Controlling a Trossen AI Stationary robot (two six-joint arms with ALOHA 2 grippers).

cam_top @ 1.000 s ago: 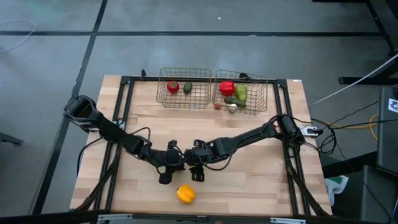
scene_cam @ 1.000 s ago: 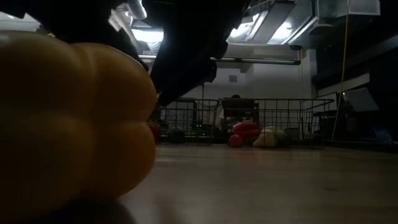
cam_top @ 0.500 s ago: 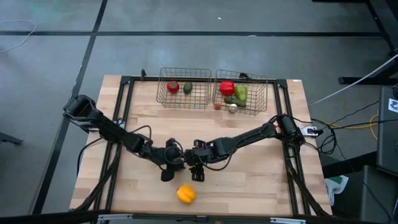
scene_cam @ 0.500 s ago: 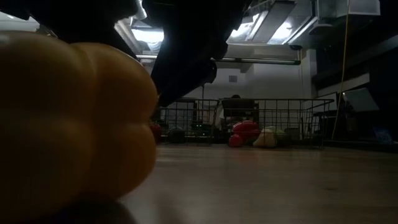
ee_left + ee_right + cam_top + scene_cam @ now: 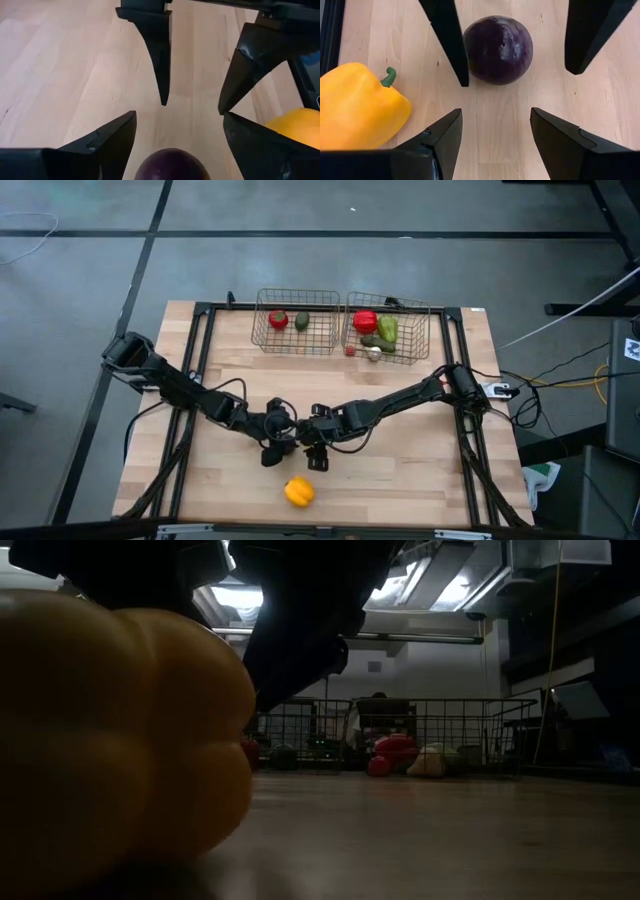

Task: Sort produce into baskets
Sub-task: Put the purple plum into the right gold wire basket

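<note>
Both grippers are hovering face to face mid-table, left gripper (image 5: 272, 452) gaping over the purple ball (image 5: 498, 48), right gripper (image 5: 318, 455) gaping empty, yellow pepper (image 5: 298, 492) lying near.

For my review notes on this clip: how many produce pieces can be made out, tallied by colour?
Red: 3, tomato in the left basket, red pepper and a small red piece in the right basket
Green: 3, one left, two right
Yellow: 1, yellow pepper on the table
Purple: 1, purple ball on the table
White: 1, small whitish piece in the right basket
Total: 9.
</note>
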